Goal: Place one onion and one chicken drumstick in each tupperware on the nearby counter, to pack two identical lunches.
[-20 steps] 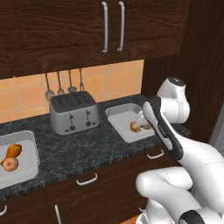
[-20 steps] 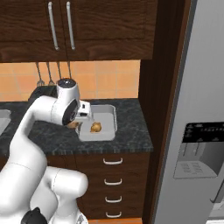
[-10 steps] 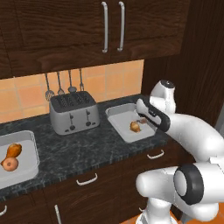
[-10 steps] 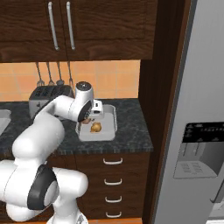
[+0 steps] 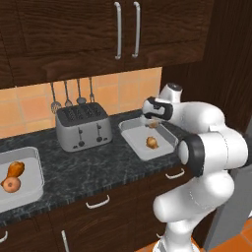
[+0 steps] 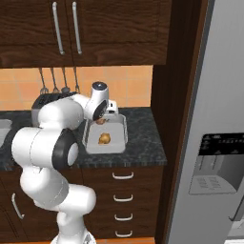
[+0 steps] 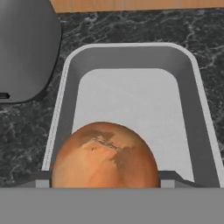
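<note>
My gripper (image 5: pixel 153 123) hangs just above the far half of the right tupperware (image 5: pixel 133 137), shut on a round orange-brown onion (image 7: pixel 105 155) that hides its fingertips in the hand view. Below it, a golden chicken drumstick (image 5: pixel 152 142) lies in the middle of that tray (image 6: pixel 117 139). From the right base view, the gripper (image 6: pixel 101 120) is over the tray's back left part, above the drumstick (image 6: pixel 105 138). The left tupperware (image 5: pixel 30 183) holds a second drumstick (image 5: pixel 15 169) and a second onion (image 5: pixel 10 184). Both trays sit on the dark counter (image 5: pixel 98 165).
A silver toaster (image 5: pixel 81 125) stands between the two trays, close to the right tray's left rim (image 7: pixel 59 109). Utensils (image 5: pixel 71 91) hang on the tiled wall behind it. A tall dark panel and a steel fridge (image 6: pixel 214 143) close off the counter's right end.
The arm has swung its elbow up. The gripper has shifted left and back over the right tray. The drumstick in that tray has stayed put.
</note>
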Robot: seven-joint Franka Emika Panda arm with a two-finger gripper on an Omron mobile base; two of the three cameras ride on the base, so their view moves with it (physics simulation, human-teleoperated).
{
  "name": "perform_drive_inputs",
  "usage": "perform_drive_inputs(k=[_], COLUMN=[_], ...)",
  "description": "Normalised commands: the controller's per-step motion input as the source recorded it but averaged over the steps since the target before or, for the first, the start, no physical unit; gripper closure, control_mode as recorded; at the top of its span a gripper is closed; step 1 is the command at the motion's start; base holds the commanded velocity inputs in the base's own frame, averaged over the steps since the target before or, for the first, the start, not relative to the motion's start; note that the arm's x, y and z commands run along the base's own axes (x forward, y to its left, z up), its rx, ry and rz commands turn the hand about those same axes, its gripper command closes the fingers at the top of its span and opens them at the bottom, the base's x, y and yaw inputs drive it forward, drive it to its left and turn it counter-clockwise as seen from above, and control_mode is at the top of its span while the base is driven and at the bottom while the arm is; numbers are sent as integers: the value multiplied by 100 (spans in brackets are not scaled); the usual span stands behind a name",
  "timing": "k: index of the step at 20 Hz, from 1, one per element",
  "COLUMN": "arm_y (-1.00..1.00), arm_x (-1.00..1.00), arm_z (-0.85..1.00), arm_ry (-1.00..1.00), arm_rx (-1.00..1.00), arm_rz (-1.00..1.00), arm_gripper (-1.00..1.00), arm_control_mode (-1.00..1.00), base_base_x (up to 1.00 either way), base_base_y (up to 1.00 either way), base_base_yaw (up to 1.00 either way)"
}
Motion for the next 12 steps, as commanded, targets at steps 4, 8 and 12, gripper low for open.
perform_drive_inputs(k=[4,8,12], arm_y=[0,0,-4], arm_x=[99,65,48], arm_z=[-43,-94,-23], arm_ry=[10,6,-11], arm_rx=[0,-1,-1], arm_rz=[6,10,0], arm_gripper=[100,-100,-100], arm_control_mode=[-100,-100,-100], base_base_x=[0,0,0], base_base_y=[0,0,0], base_base_yaw=[0,0,0])
